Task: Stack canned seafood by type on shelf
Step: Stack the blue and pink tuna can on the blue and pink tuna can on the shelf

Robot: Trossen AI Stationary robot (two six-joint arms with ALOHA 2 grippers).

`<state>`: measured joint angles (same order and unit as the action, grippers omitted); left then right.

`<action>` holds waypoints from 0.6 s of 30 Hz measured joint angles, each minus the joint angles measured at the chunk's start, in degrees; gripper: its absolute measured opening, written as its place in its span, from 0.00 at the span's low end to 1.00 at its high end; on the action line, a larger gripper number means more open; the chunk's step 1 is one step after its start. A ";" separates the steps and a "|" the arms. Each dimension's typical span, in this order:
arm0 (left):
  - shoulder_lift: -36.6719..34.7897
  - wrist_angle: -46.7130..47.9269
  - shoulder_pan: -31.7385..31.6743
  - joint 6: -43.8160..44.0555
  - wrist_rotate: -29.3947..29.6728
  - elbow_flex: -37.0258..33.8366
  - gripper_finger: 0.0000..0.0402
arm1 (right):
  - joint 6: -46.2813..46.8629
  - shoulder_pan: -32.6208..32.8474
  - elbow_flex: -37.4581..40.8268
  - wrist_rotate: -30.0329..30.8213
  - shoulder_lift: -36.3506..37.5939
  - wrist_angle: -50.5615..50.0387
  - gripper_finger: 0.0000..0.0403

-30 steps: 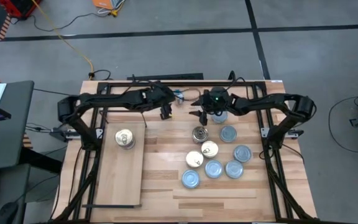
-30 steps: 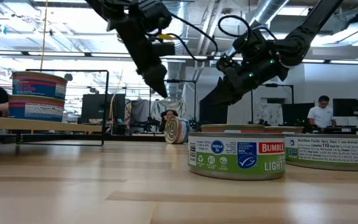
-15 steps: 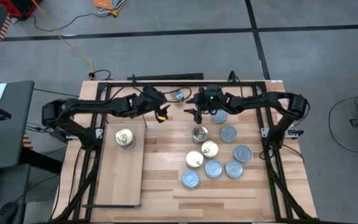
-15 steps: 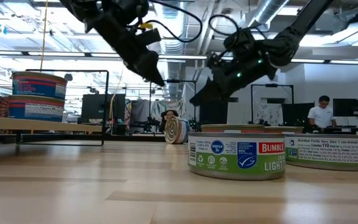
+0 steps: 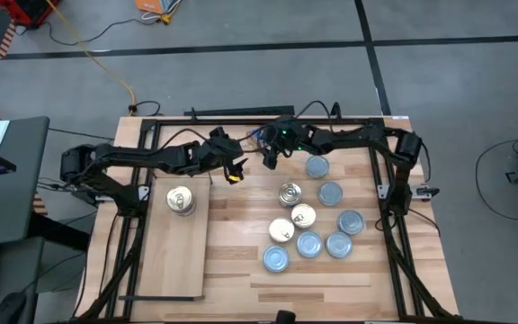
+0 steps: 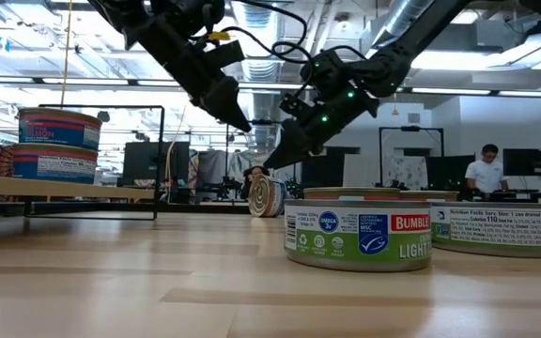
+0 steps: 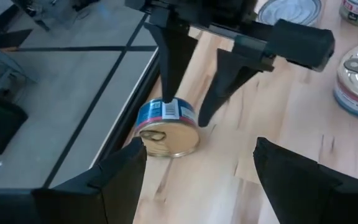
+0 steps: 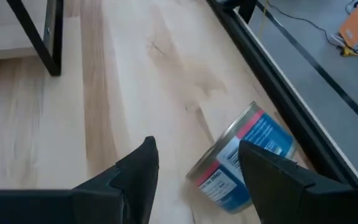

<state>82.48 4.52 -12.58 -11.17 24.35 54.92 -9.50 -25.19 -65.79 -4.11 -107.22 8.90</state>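
A blue-labelled tin (image 7: 166, 129) lies on its side near the desk's (image 5: 241, 270) back edge. The right pincer (image 7: 188, 106) hangs open right over it, fingers still clear of it. The left pincer (image 5: 235, 171), also open, hovers nearby.

Both arms: matte black, slim six-joint links on black tube-frame mounts. Left arm (image 5: 151, 158) carries a yellow tag or connector near the wrist, at 3 o'clock of its forearm in the high view. Right arm (image 5: 358, 139) has a green LED lit on the wrist housing, plus black cable loops arching over it. Fingers (image 7: 166, 56) are dark, flat, tapering wedges.
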 joint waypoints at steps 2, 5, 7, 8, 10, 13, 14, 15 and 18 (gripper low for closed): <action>0.00 0.45 0.22 0.04 0.03 0.00 0.70 | 0.00 -0.31 -0.72 -0.02 0.02 -0.92 0.62; 0.00 0.81 0.39 -0.08 -0.01 0.02 0.70 | 0.26 -0.78 -0.95 -0.25 0.31 -1.59 0.64; 0.00 0.86 0.42 -0.11 -0.01 0.04 0.70 | 1.48 -0.87 -0.95 -0.27 0.35 -1.44 0.67; 0.00 0.93 0.40 -0.11 -0.01 0.04 0.70 | 1.99 -1.05 -0.95 -0.27 0.35 -1.44 0.69; 0.00 1.17 0.40 -0.05 0.25 0.07 0.70 | 3.40 -1.32 -0.95 -0.30 0.35 -1.43 0.75; 0.00 1.64 0.40 0.52 1.38 0.07 0.70 | 7.31 -1.74 -0.95 0.03 0.35 -1.05 0.84; 0.00 1.68 0.40 0.44 1.79 0.07 0.70 | 8.14 -1.93 -0.95 0.79 0.37 -0.96 0.87; 0.00 1.67 0.40 0.05 1.92 0.07 0.70 | 8.47 -1.98 -0.95 1.42 0.35 -0.93 0.90; 0.00 0.81 0.35 -1.08 1.43 0.07 0.70 | 8.63 -1.65 -0.95 5.16 0.12 -0.98 0.95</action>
<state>82.48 5.32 -12.23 -12.25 25.78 54.98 -0.86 -26.84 -66.74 1.06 -107.10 7.93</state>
